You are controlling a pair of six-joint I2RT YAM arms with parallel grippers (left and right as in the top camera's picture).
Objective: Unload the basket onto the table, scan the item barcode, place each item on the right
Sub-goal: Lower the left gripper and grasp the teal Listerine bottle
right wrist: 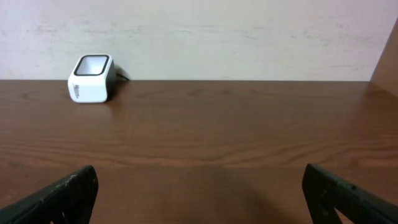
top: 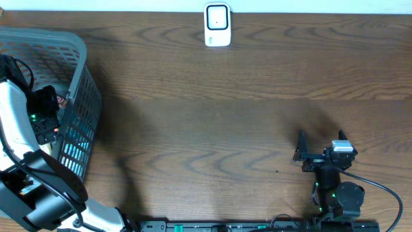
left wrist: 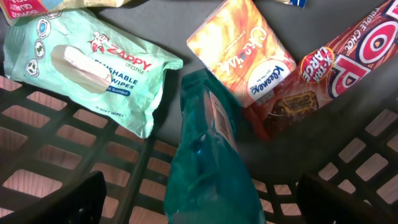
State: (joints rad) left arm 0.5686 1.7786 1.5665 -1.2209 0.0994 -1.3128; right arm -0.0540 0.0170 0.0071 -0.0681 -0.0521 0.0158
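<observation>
Overhead: left gripper (top: 44, 113) hung over grey basket (top: 80, 61) at table's (top: 206, 116) left edge. Right gripper (top: 320, 147) sat near right. White scanner (top: 217, 24) stood at far edge.

Left wrist: jaws wide, holding nothing. Teal pouch (left wrist: 208, 162) lay below on the basket floor, between wipes pack (left wrist: 87, 68) and orange packet (left wrist: 245, 56).

Right wrist: jaws wide, holding nothing. Scanner stood far ahead-left.

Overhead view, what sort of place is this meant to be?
Probably a mock shop checkout set up on a wooden table. A small white scanner stands at the far edge. A grey basket on the left holds packaged goods, such as wipes and a snack box.
</observation>
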